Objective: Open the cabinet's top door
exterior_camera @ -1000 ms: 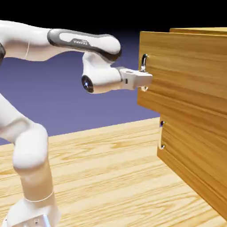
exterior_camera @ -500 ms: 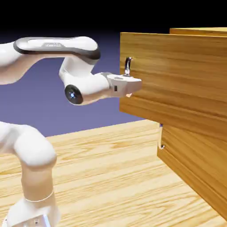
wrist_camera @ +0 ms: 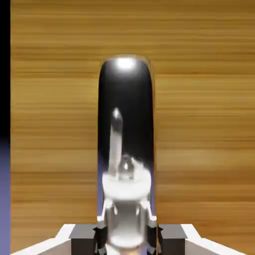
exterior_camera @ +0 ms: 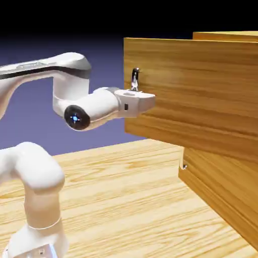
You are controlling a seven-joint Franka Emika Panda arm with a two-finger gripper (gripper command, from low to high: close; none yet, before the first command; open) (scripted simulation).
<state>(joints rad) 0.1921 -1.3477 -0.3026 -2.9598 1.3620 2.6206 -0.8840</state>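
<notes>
Top door [exterior_camera: 191, 90] of cabinet [exterior_camera: 221, 191] stood well ajar, handle edge swung out toward exterior view's left, farther out than a second earlier. Lower panel [exterior_camera: 216, 186] flush, untouched. Handle [exterior_camera: 135, 78] upright near door's free edge; in hand view it filled centre, dark and shiny. Hand [exterior_camera: 143, 101] clenched on handle, level, pulled back with door. Arm folded rearward over counter [exterior_camera: 121, 201]. Judgement: opening well under way; more pull likely needed for full swing.

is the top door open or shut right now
Open: the top door stands out well forward of the lower panel, the end effector shut on its handle.
</notes>
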